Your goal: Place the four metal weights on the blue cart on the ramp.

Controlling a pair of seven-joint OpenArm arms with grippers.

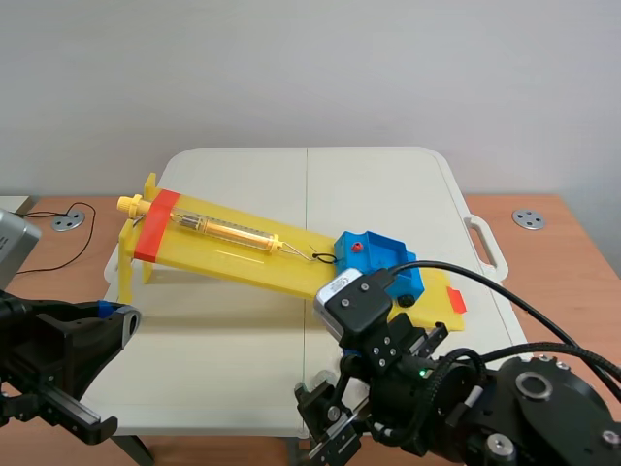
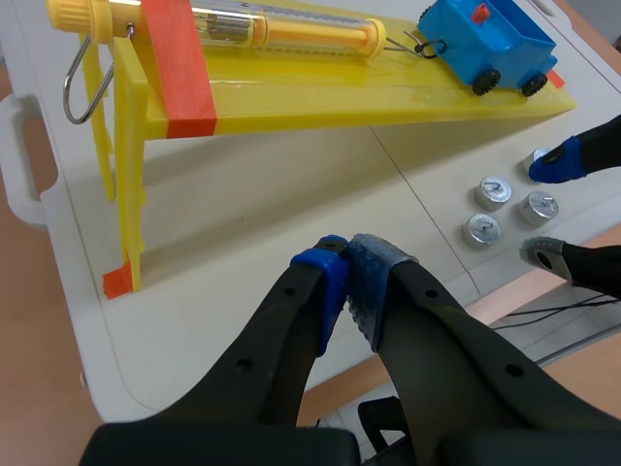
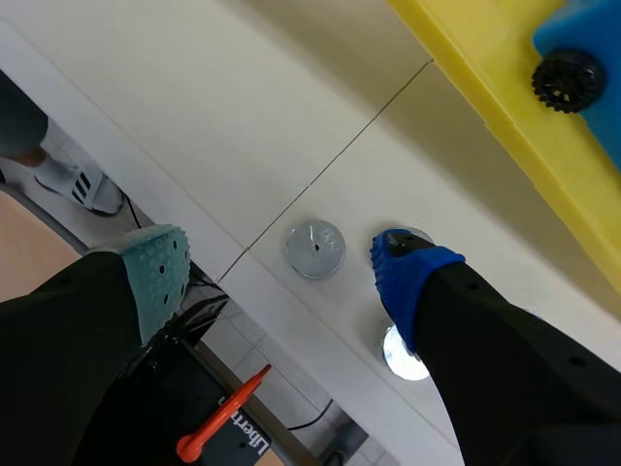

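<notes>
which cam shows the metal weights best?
Left wrist view: three metal weights lie clear, with a fourth half behind the right gripper. The right wrist view shows one whole and two partly covered. The scene view shows only part of one; the right arm hides the rest.

Setting. My white folding table (image 1: 378, 180) (seam down its middle, handles (image 1: 488, 245) on two opposite sides, corners rounded) lies on a wooden desk (image 1: 582, 243). Two round metal grommets (image 1: 529, 219) sit in the desk, one at each side. Behind stands a plain pale wall (image 1: 310, 68), evenly lit.
</notes>
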